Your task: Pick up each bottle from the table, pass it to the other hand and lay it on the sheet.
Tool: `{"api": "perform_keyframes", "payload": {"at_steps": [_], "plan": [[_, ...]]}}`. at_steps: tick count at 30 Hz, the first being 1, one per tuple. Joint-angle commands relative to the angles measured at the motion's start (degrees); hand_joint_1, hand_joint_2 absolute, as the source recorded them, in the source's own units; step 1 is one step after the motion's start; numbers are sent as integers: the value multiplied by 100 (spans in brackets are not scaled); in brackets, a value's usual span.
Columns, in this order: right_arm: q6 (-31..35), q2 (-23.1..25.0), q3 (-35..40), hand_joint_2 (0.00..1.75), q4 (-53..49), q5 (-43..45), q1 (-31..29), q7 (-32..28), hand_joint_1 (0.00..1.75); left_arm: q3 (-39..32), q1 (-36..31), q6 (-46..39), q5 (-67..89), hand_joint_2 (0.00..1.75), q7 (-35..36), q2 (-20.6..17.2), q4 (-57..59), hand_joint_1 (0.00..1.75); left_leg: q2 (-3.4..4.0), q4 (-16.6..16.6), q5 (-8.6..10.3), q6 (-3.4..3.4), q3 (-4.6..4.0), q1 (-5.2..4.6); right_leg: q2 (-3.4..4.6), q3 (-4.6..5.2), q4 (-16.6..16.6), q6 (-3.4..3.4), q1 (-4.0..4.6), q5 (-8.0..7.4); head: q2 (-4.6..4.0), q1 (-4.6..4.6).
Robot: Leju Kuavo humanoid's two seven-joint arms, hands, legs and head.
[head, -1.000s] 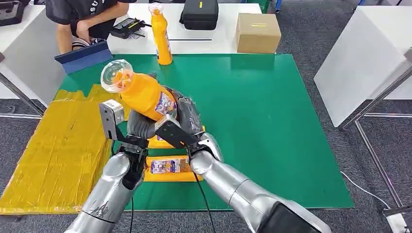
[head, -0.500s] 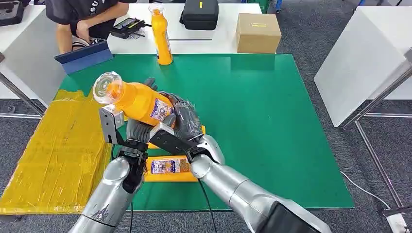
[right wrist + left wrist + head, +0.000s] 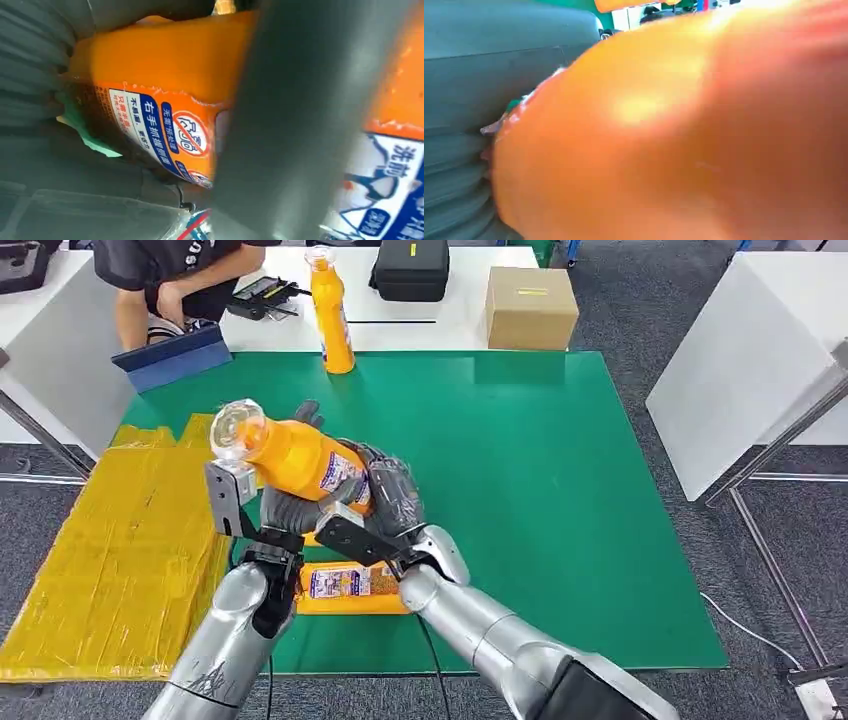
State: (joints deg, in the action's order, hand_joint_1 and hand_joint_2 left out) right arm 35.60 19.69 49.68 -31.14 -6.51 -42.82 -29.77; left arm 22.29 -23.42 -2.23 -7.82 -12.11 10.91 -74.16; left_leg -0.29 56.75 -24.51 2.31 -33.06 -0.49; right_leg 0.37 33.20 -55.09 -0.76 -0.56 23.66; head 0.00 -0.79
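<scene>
Handover step under way, by judgement. Orange bottle (image 3: 300,455) held tilted above green counter (image 3: 560,490), clear cap end toward yellow sheet (image 3: 110,540). Right hand (image 3: 385,495) wrapped around labelled lower body; left hand (image 3: 290,508) cupped against underside, fingers on bottle. Only right hand grasping bottle. Second bottle (image 3: 345,585) lies flat on counter beneath forearms; third bottle (image 3: 333,310) upright at far edge. Next move calls for firm left grasp, right-hand release, then swing toward sheet and lay bottle flat.
</scene>
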Motion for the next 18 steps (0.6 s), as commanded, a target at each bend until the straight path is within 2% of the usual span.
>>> {"api": "perform_keyframes", "payload": {"at_steps": [1, 18], "plan": [[29, 31, 178, 175, 659, -130, 219, -96, 175, 7, -861, -33, 44, 175, 58, -170, -127, 0, -16, 5, -3, -15, 5, 9, -20, -14, 1, 6, 9, 6, 0, 0], [57, 31, 153, 175, 688, -119, 211, -118, 175, 33, -837, -24, 27, 175, 91, -224, -247, 0, -13, 3, -2, -14, 6, 7, -17, -12, 1, 5, 7, 6, 0, 0]]}}
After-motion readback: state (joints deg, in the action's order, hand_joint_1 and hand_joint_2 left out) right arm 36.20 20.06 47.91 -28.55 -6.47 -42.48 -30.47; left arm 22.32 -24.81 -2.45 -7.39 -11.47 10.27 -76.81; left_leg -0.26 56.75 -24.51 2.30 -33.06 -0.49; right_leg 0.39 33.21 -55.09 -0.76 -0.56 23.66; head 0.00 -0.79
